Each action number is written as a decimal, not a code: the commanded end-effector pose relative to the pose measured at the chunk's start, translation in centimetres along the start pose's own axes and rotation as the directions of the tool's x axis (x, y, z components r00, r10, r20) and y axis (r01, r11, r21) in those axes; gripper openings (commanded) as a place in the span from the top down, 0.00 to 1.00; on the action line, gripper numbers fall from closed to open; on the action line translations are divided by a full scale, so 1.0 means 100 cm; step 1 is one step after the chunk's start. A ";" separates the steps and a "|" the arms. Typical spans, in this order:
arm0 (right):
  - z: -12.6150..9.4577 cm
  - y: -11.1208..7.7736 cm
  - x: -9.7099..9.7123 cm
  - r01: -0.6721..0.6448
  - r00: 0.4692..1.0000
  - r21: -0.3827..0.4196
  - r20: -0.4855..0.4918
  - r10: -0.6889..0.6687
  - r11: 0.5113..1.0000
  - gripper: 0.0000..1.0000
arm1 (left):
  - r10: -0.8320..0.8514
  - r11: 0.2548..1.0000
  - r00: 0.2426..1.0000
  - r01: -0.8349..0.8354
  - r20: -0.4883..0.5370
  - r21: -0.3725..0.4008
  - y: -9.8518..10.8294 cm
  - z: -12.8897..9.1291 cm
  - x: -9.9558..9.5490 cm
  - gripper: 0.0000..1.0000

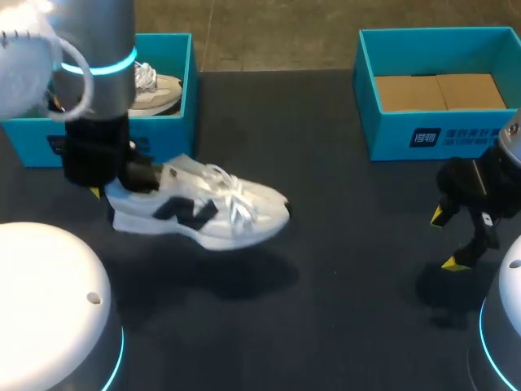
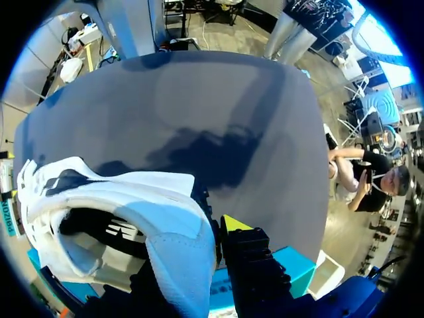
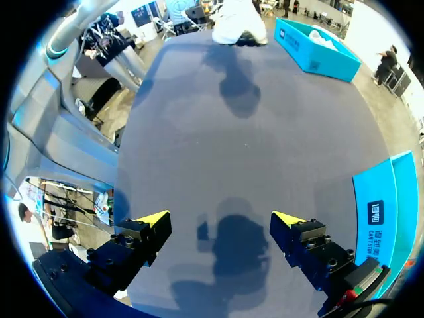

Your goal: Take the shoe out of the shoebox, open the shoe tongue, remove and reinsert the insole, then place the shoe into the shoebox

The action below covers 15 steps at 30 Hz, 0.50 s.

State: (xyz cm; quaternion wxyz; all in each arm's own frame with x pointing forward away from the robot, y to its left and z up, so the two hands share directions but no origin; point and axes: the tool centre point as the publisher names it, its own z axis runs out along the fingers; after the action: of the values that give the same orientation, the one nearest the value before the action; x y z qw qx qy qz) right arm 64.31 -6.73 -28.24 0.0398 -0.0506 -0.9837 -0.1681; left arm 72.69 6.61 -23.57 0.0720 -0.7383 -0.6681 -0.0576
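Observation:
A white sneaker [image 1: 203, 208] with a black side mark hangs a little above the dark table, toe pointing right, its shadow on the mat below. My left gripper [image 1: 114, 191] is shut on its heel collar. In the left wrist view the heel wall [image 2: 152, 205] fills the space at the gripper [image 2: 199, 232], with one yellow tip outside it and the other finger hidden inside the shoe. My right gripper [image 1: 446, 239] stands open and empty near the right edge. In its own view the right gripper [image 3: 222, 222] shows only bare mat between its tips, the sneaker [image 3: 238, 26] far ahead.
A blue shoebox [image 1: 175, 49] at the back left holds a second shoe [image 1: 155, 90]. Another blue shoebox [image 1: 440, 134] at the back right has a cardboard insert [image 1: 440, 91], just beyond my right gripper. Both arms' white bases stand at the near corners.

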 end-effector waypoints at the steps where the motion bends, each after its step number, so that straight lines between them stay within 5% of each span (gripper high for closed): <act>1: 0.001 0.000 0.001 0.000 1.000 0.001 0.002 0.000 1.000 0.00 | 0.005 1.000 1.000 -0.005 0.009 -0.003 -0.011 0.017 -0.015 1.00; 15: 0.001 0.000 0.001 0.000 1.000 0.001 0.002 0.000 1.000 0.00 | -0.044 0.997 0.999 0.043 0.013 0.057 -0.024 0.069 -0.074 1.00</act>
State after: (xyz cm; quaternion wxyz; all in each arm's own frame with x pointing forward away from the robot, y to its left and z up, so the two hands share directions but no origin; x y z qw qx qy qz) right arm 64.31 -6.73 -28.24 0.0399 -0.0505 -0.9837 -0.1681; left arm 68.83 2.56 -30.25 0.0788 -0.7248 -0.6837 -0.0311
